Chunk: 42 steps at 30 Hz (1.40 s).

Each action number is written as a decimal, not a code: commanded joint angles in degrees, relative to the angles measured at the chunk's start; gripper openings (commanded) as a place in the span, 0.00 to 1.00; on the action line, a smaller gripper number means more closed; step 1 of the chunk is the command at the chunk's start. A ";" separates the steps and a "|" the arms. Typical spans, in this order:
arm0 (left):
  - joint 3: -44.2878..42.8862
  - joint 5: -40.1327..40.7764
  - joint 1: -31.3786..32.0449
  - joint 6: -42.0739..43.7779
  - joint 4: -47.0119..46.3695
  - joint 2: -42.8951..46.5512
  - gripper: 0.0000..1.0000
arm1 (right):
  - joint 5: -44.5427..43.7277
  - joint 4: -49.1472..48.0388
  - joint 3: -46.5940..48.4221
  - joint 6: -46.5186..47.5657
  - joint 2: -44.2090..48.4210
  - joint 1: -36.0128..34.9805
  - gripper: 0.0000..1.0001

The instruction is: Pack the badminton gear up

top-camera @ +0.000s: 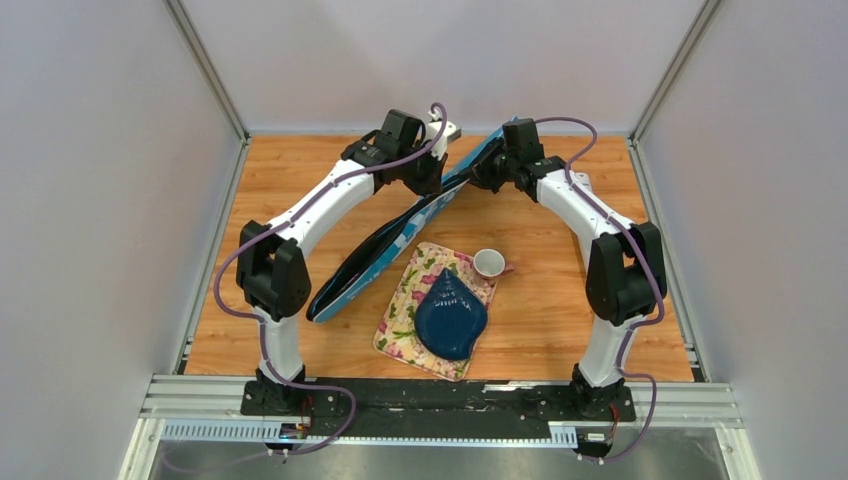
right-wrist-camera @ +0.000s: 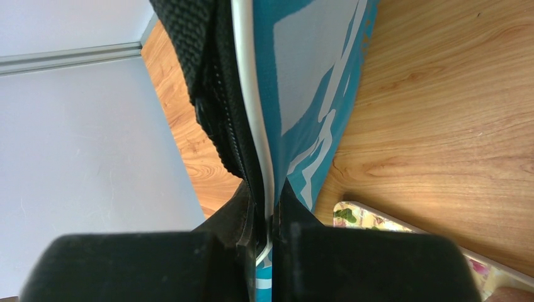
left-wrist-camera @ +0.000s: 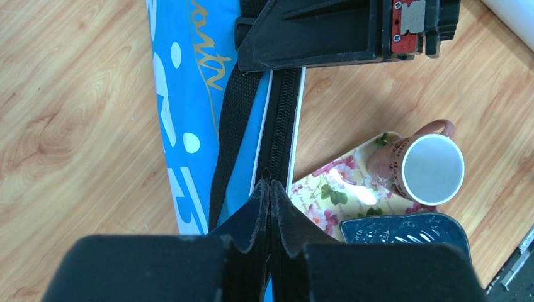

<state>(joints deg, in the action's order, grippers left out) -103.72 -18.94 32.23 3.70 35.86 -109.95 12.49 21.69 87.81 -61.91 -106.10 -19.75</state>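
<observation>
One wooden table is crossed diagonally by the long blue racket bag, which is laid from the near left towards the far middle, its far end raised where both arms meet over it. No rackets or shuttlecocks are seen outside it, so they are judged to be packed already. The corner of a white tube is seen on the table beside the bag's far end.

Beside the bag, a floral tray lies with a dark blue plate on it and a small cup at its far corner. None of these belongs to the job.

The right gripper is clamped on the bag's white-piped edge, so that the bag is held steady. The left gripper is set on the black zip, its fingers pressed together. Whether the zip's slider is caught between them cannot be told.

Closing the zip is judged to be the step in hand. For the next move, a steady pull along the zip line is called for, with the right grip kept firm and the black strap kept out of the track.
</observation>
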 commanded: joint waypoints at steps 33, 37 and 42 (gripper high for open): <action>11.89 6.79 -1.36 -10.82 0.44 16.35 0.00 | 3.41 -14.04 -2.64 -0.23 1.60 1.20 0.00; 9.51 -9.34 -7.07 -19.49 -0.87 12.41 0.71 | 6.13 -18.08 -4.40 -0.49 1.95 1.38 0.00; 5.74 -14.99 -10.17 -27.52 -2.38 6.95 0.80 | 7.72 -19.23 -4.67 -0.23 1.95 1.38 0.00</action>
<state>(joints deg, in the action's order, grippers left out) -93.56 -25.76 23.75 -15.51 35.77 -99.29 16.97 9.10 82.72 -61.60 -106.10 -18.52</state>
